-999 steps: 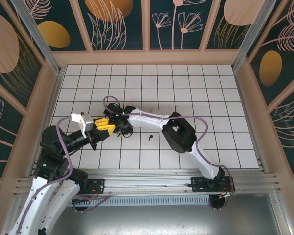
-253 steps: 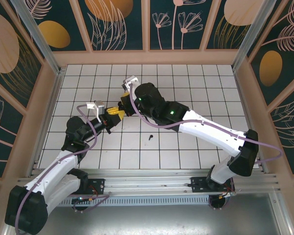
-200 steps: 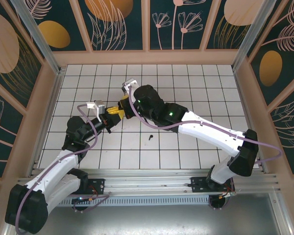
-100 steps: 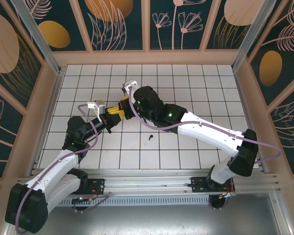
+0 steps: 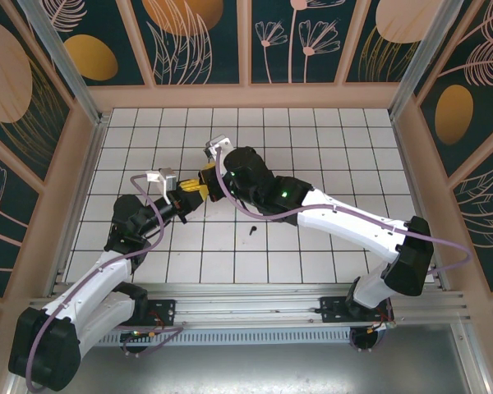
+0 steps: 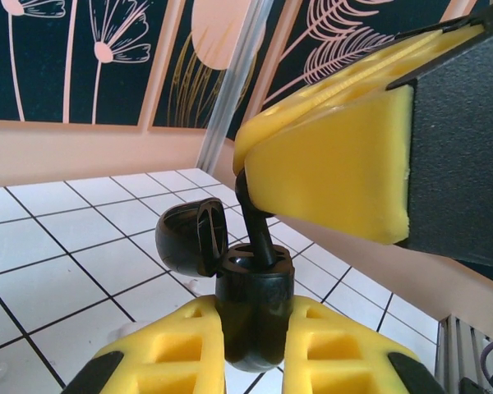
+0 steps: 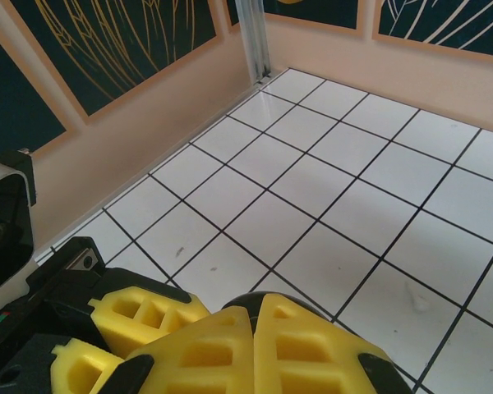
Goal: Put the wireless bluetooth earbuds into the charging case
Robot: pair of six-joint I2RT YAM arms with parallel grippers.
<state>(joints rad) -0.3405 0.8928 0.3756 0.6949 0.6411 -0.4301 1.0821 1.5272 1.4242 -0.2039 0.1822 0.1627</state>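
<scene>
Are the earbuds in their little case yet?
Not yet. The case is open, clamped in the left gripper. The right gripper pinches one earbud, its stem at the case's opening. The other earbud lies on the table, waiting to be picked up.

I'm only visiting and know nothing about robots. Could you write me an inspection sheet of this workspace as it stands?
Surface: white gridded table.
Job's things: black charging case with its lid hinged open; one earbud stem-down at its mouth; second earbud lying loose on the tiles.
Clutter: nothing seen.
End effectors: left end effector shut on the charging case; right end effector shut on the earbud above it.
Cables: purple cables run along both arms.
Surroundings: floral wall panels in peach frames; metal rail at the near edge.
</scene>
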